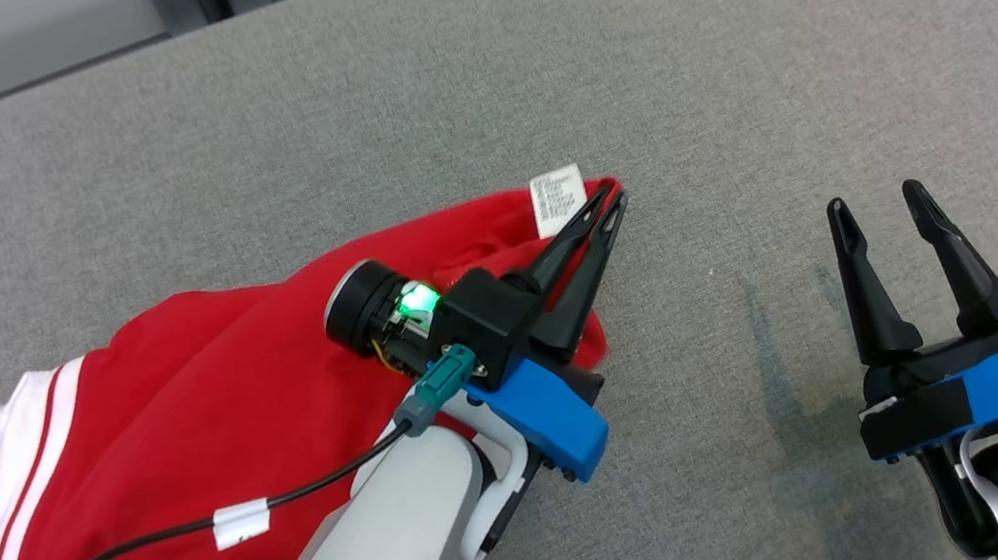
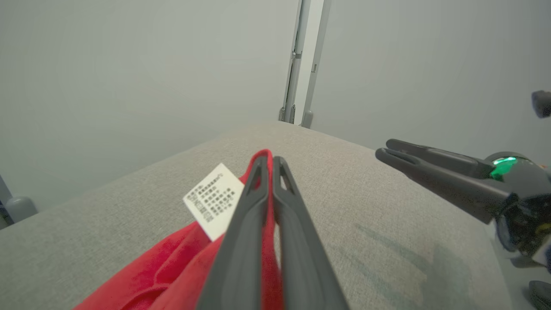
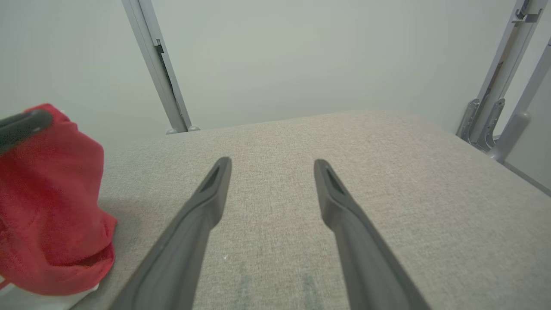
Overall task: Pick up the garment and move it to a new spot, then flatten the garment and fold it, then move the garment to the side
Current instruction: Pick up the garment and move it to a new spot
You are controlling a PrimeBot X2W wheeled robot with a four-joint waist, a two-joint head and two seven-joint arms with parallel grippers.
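Right jaws: released and spread wide, with nothing between the two fingers [image 3: 193, 232]. They hang low over the bare grey surface [image 1: 729, 79], well to the right of the left jaws and apart from the cloth.

Left jaws: clenched on a red edge of the garment [image 1: 203, 390]. The cloth is pinched between the fingers [image 2: 241, 241] almost up to their tips.

Where the garment is: it trails back from the tips of the left jaws, under them and out to their left. Most of it lies bunched on the surface. The pinched edge is held well up.

Care label: the white care label [image 1: 559, 201] sticks up just left of the left jaws' tips, touching the gripped edge.

Striped trim: the white striped trim [image 1: 16, 482] marks the end farthest behind the left jaws, resting on the surface.

Long axis: it runs from the striped trim up to the gripped edge, roughly in line with the closed left jaws.

Pointing: the gripped end points the way the left jaws point, away from the robot and toward the right jaws' side.

Done: the hold for the pick-up appears to be made.

Left: flattening, folding and moving it aside. The cloth is crumpled and no tidy fold shows.

Far surface: it is plain grey cloth beyond both jaws.
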